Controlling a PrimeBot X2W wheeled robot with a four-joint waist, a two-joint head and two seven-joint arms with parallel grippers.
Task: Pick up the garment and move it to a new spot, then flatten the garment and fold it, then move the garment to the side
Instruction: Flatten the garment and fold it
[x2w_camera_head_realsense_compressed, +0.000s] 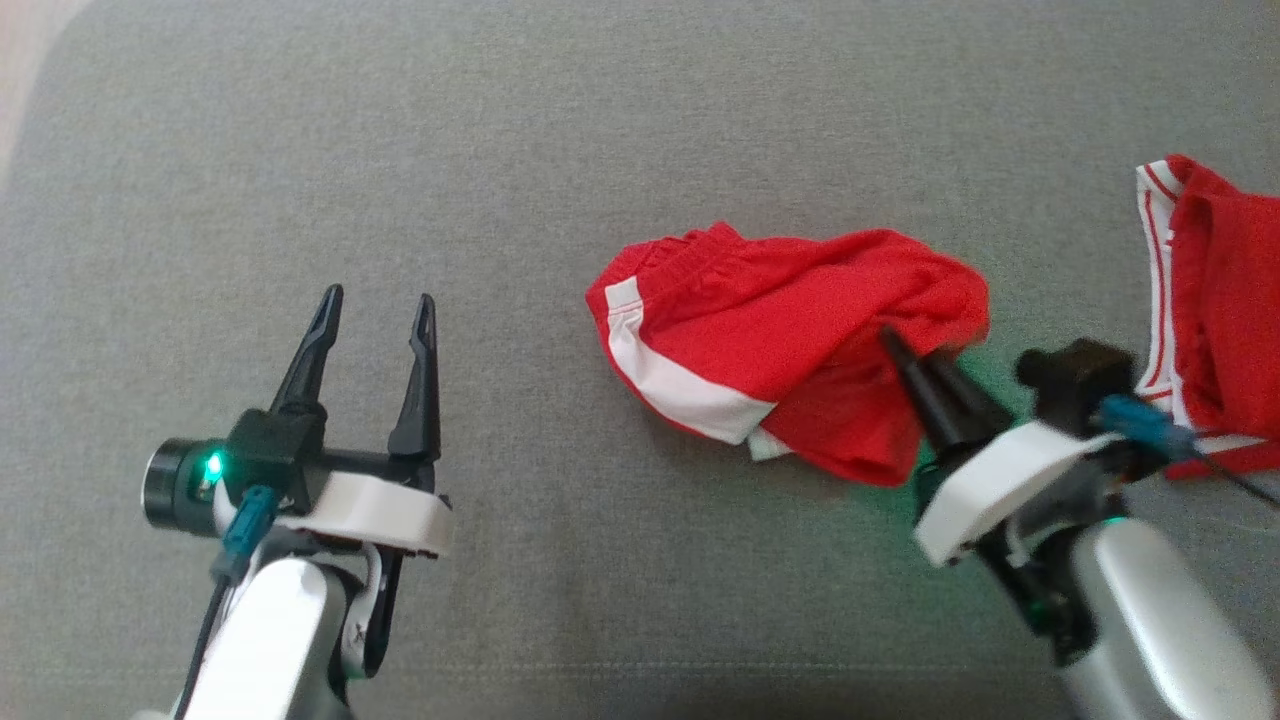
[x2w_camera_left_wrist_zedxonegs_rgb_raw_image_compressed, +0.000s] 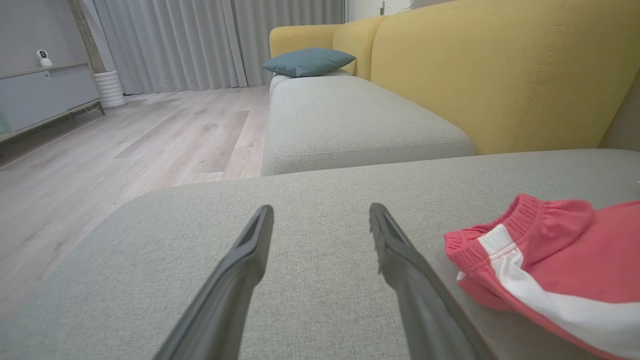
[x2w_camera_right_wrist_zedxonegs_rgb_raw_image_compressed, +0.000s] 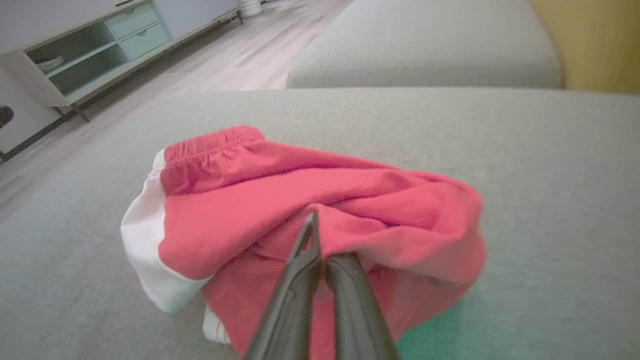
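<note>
Progress is slight: the red shorts (x2w_camera_head_realsense_compressed: 780, 330) lie crumpled on the grey sofa seat (x2w_camera_head_realsense_compressed: 300, 120), bunched and twisted, with the white side stripe turned up at their left end. The right claw (x2w_camera_head_realsense_compressed: 892, 345) is closed tight on a fold of cloth at the shorts' right side, so the pickup looks just begun. The rest of the shorts rests on the seat. Carrying them to a new spot, flattening, folding and setting them aside are all left to do. The left claw (x2w_camera_head_realsense_compressed: 378, 295) is wide open with nothing in it, held over bare seat well left of the shorts.

The head view alone shows both arms together, and a second red garment (x2w_camera_head_realsense_compressed: 1220, 300) with white trim at the right edge, apart from the shorts. The right wrist view gives the pinch up close: both fingers pressed together with a ridge of cloth rising over their tips, though how many layers they hold is hard to tell. The left wrist view shows the elastic waistband nearest that claw, the yellow backrest (x2w_camera_left_wrist_zedxonegs_rgb_raw_image_compressed: 500, 75) and a blue cushion (x2w_camera_left_wrist_zedxonegs_rgb_raw_image_compressed: 307, 61) further along.
</note>
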